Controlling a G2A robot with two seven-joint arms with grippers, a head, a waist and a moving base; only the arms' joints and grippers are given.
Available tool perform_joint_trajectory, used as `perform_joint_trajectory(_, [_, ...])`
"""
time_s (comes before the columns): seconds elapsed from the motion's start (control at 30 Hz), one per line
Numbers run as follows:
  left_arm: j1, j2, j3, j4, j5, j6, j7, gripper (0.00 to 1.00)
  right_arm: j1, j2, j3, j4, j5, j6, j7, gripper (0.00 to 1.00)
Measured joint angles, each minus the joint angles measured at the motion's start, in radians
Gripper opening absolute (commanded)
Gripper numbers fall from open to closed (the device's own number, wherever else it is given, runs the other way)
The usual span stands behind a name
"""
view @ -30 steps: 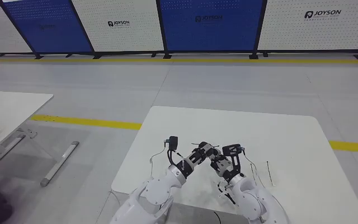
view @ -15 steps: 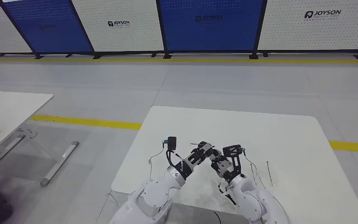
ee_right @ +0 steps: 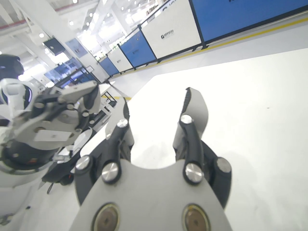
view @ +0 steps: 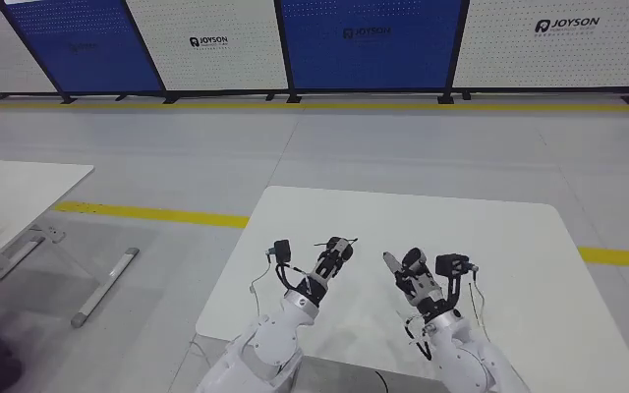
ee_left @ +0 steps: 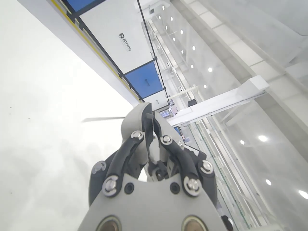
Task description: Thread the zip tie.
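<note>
My left gripper [view: 339, 247] hangs above the near middle of the white table [view: 413, 211], shut on a thin black zip tie [view: 336, 241]. In the left wrist view the zip tie [ee_left: 152, 124] is pinched edge-on between the fingertips [ee_left: 142, 115], and its tail sticks out sideways as a blurred grey streak. My right gripper [view: 400, 259] is a short way to the right of it, open and holding nothing. The right wrist view shows its own gripper [ee_right: 156, 102] spread wide over bare table, with the left gripper [ee_right: 79, 94] and the zip tie [ee_right: 118, 91] off to one side.
A thin dark strip [view: 478, 301] lies on the table beside the right arm. The table's far and right parts are bare. A second white table [view: 29, 187] stands off to the left, and blue and white partition panels [view: 373, 44] line the back.
The two grippers were together at the near middle of the table. They have since drawn apart, the left going left with the zip tie and the right going right, now open.
</note>
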Motion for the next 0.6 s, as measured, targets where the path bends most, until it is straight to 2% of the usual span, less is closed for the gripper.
perform_joint_trajectory(0.17, [0.001, -0.002, -0.020, 0.044, -0.039, -0.005, 0.018, 0.00, -0.080, 0.011, 0.095, -0.066, 0.128, -0.055, -0.051, 1.00])
perform_joint_trajectory(0.3, [-0.005, -0.007, -0.033, 0.083, -0.069, -0.001, 0.055, 0.00, -0.141, 0.019, 0.194, -0.083, 0.286, -0.118, -0.085, 1.00])
perform_joint_trajectory(0.37, [-0.012, -0.010, -0.034, 0.102, -0.076, 0.001, 0.077, 0.00, -0.168, 0.025, 0.240, -0.090, 0.368, -0.145, -0.068, 1.00])
perform_joint_trajectory(0.43, [-0.015, -0.012, -0.029, 0.112, -0.097, -0.002, 0.070, 0.00, -0.176, 0.027, 0.256, -0.096, 0.404, -0.146, -0.051, 1.00])
perform_joint_trajectory(0.6, [-0.015, -0.013, -0.027, 0.113, -0.103, -0.003, 0.062, 0.00, -0.175, 0.027, 0.254, -0.096, 0.399, -0.144, -0.052, 1.00])
